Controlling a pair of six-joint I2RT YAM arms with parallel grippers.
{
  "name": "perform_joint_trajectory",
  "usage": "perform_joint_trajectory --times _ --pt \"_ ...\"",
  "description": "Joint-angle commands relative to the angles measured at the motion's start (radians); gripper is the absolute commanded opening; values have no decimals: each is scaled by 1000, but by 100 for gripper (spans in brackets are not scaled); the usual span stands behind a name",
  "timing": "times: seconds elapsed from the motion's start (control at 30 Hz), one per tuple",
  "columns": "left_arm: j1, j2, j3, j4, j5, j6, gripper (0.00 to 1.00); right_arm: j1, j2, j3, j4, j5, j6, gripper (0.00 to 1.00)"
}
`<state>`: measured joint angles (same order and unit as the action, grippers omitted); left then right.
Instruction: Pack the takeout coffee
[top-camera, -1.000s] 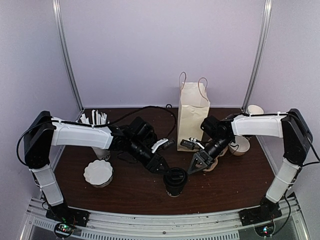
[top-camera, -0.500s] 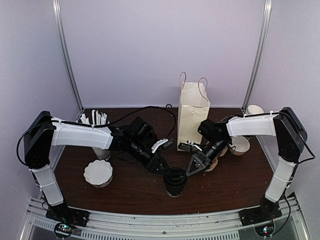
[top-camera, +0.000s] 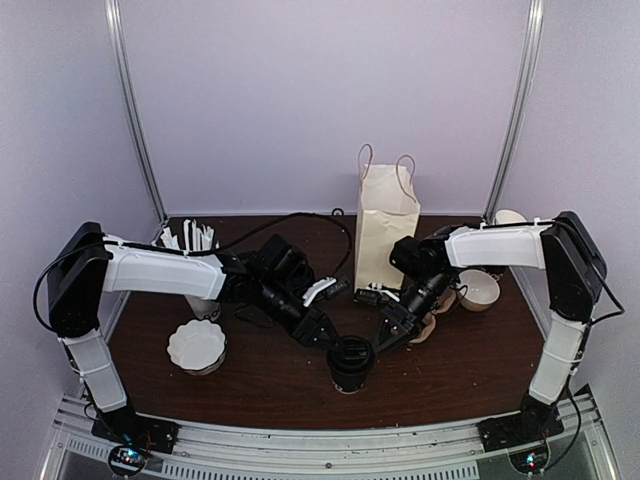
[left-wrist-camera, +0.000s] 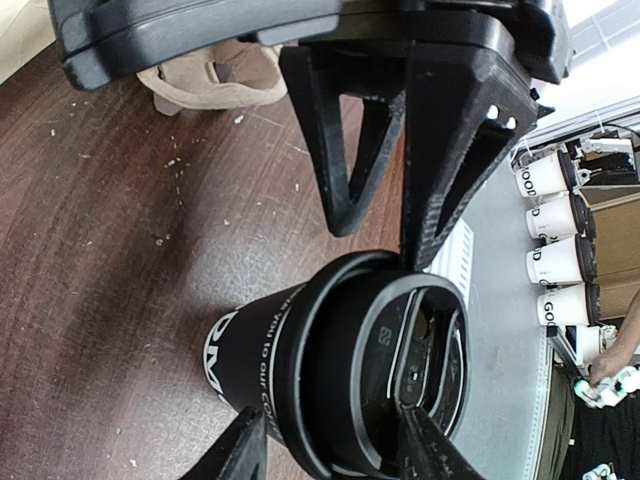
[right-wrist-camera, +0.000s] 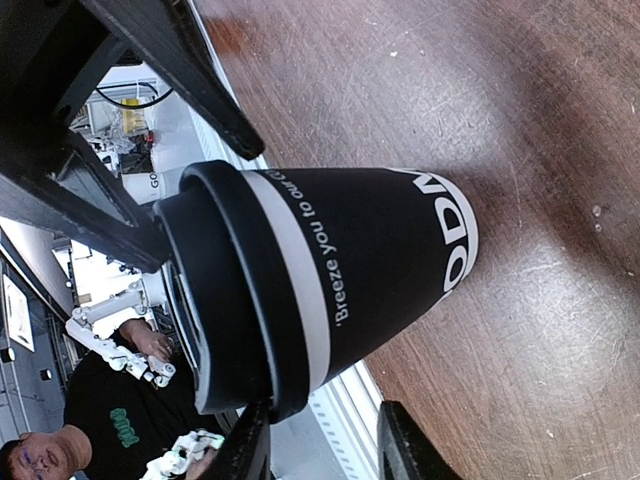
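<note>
The takeout coffee (top-camera: 351, 362), a short dark cup with a black domed lid, stands upright near the table's front, ahead of the tall paper bag (top-camera: 385, 235). My left gripper (top-camera: 325, 337) reaches it from the upper left. In the left wrist view the coffee (left-wrist-camera: 330, 370) fills the space ahead of that gripper (left-wrist-camera: 335, 450), which is open: one finger lies by the cup wall and the other over the lid's edge. My right gripper (top-camera: 390, 330) comes from the right. In its wrist view the coffee (right-wrist-camera: 360, 270) lies just beyond that gripper (right-wrist-camera: 325, 445). One fingertip touches the lid rim, and the gap between the fingers is empty.
A stack of white ruffled pieces (top-camera: 196, 346) lies at the front left. A white cup of straws (top-camera: 195, 240) stands behind it. White cups (top-camera: 478, 290) and a tan cardboard piece (top-camera: 428, 325) lie to the right of the bag. A black cable (top-camera: 300, 222) crosses the back. The metal rail (top-camera: 330, 440) edges the front.
My right gripper has dipped slightly, and its jaws have narrowed. The left arm and the cup have stayed put.
</note>
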<state>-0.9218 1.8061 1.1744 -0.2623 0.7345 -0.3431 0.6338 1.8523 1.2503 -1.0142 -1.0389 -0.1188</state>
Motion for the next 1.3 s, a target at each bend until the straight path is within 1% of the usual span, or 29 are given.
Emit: perform_joint_trajectory --times 0.0,0.07,0.13,0.27,0.43,0.53,0.7,0.8,0.9,1.03,1.07,1.2,1.27 --pt "1 32 -42 -65 -112 9 47 3 56 -44 74 376 -31 35" --pt "1 17 -42 -58 -111 6 47 3 23 -14 53 236 -71 40" --pt "0 0 -38 -52 -102 1 47 3 -17 18 28 178 -105 47" --pt "-5 -41 -29 -48 -93 -11 49 2 -100 44 7 145 -143 56" --pt "-12 -110 -22 -29 -122 -31 59 2 -164 13 16 141 -155 60" --pt "-23 -155 -19 -20 -163 -37 63 3 -185 -2 20 149 -162 60" --pt "-32 -210 -38 5 -186 -54 65 4 -205 -29 33 175 -186 61" --pt "-35 -197 -29 8 -198 -48 65 9 -197 -42 26 169 -219 61" --pt "-37 -160 -17 35 -211 -43 65 34 -200 -56 30 201 -244 62" --pt "-37 -112 -15 83 -204 -50 65 67 -175 -47 37 203 -229 65" --pt "-38 -101 -16 94 -195 -54 65 71 -162 -38 34 199 -226 64" --pt "-46 -89 -23 107 -181 -67 63 73 -84 23 -15 176 -235 52" --pt "-49 -99 -37 106 -174 -74 61 73 -60 51 -23 159 -232 50"
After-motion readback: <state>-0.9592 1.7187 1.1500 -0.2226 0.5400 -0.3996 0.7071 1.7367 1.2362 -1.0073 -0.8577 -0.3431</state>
